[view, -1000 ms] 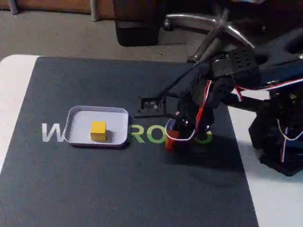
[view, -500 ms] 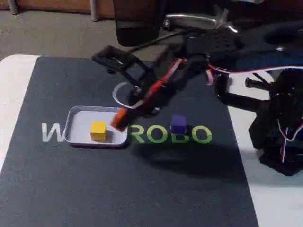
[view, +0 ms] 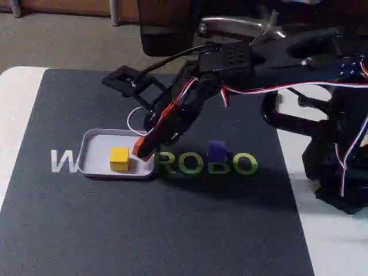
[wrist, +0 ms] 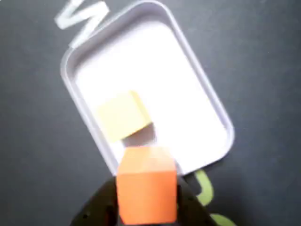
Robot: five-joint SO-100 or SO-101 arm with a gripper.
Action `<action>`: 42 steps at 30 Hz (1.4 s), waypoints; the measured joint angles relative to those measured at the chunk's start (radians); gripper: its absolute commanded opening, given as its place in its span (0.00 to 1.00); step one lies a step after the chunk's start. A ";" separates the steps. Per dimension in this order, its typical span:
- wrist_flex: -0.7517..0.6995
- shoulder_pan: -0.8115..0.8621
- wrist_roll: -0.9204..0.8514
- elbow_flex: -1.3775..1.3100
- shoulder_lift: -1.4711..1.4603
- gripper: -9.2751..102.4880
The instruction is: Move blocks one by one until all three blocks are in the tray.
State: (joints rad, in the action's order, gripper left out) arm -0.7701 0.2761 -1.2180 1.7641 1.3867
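My gripper [view: 144,149] is shut on the orange block [view: 142,147], holding it over the right rim of the pale tray [view: 95,161]. The wrist view shows the same orange block [wrist: 146,188] clamped between my dark fingers [wrist: 101,209], just above the tray's [wrist: 197,70] near rim. A yellow block [view: 119,159] rests inside the tray, close beside the held one; in the wrist view the yellow block [wrist: 123,115] sits mid-tray. The purple block [view: 217,150] stands on the dark mat to the right of the tray, apart from the gripper.
A dark mat [view: 161,230] with pale and green lettering [view: 195,164] covers the white table [view: 14,109]. My arm's black base [view: 339,172] stands at the right edge. A chair base [view: 253,29] sits on the floor behind the table.
The gripper lifted the orange block from beside the purple block and carried it left to the tray's right rim. In the last half second it sank slightly lower.
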 measured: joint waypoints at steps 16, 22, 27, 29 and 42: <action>-0.040 -0.006 -0.078 0.000 0.000 0.31; -0.078 0.011 -0.178 0.052 0.098 0.30; -0.081 0.069 -0.356 0.242 0.333 0.30; -0.098 0.092 -0.454 0.337 0.456 0.30; -0.152 0.222 -0.864 0.644 0.762 0.28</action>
State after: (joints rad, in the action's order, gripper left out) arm -0.9219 0.4985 -2.0816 2.4083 2.1491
